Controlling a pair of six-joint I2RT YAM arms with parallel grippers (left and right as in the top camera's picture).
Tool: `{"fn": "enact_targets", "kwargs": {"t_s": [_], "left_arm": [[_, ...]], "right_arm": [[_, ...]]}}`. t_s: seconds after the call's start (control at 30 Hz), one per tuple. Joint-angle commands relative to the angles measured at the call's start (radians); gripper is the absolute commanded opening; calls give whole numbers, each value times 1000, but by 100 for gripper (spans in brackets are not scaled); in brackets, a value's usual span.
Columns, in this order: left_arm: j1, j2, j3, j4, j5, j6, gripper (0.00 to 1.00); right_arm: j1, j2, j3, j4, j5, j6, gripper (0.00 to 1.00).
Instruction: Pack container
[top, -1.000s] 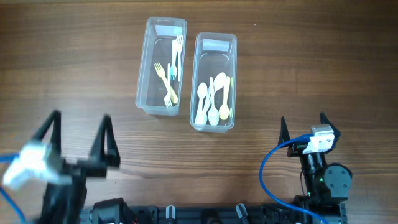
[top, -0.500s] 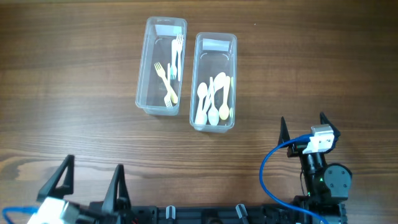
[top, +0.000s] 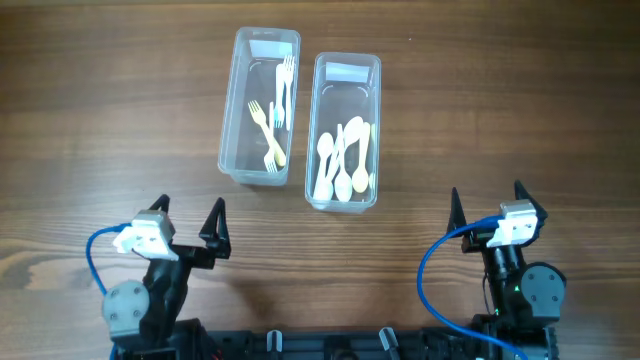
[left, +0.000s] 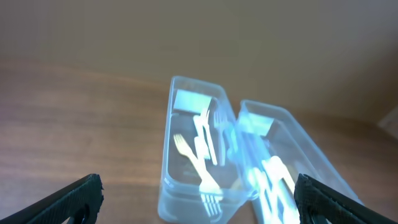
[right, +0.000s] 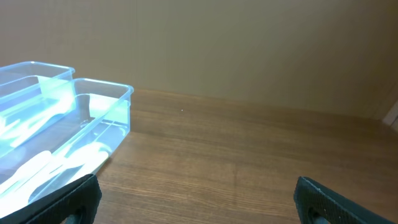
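Observation:
Two clear plastic containers stand side by side at the far middle of the table. The left container (top: 243, 120) holds several white and yellow forks (top: 272, 125). The right container (top: 322, 130) holds several white and yellow spoons (top: 345, 160). Both also show in the left wrist view (left: 180, 162) and the right container in the right wrist view (right: 93, 118). My left gripper (top: 190, 215) is open and empty at the near left. My right gripper (top: 487, 200) is open and empty at the near right.
The wooden table (top: 500, 110) stretches around the containers. Blue cables (top: 430, 270) loop beside each arm base at the near edge.
My left arm has swung back from the near left edge into its rest pose, jaws facing the containers. The right arm and the containers have not moved.

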Motion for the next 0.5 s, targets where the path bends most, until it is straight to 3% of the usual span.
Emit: {"fn": "enact_targets", "kwargs": {"t_s": [0.0,0.3,0.47], "left_arm": [[-7,-9,-69,27,1,-4,100],[-7,-9,-143,41,-130,10,100],[-7,-9,-143,41,-130,182,100]], "right_arm": [[-5,-10,-9,5,-11,-11,100],[-5,-10,-9,5,-11,-11,100],[-5,-10,-9,5,-11,-11,100]]}}
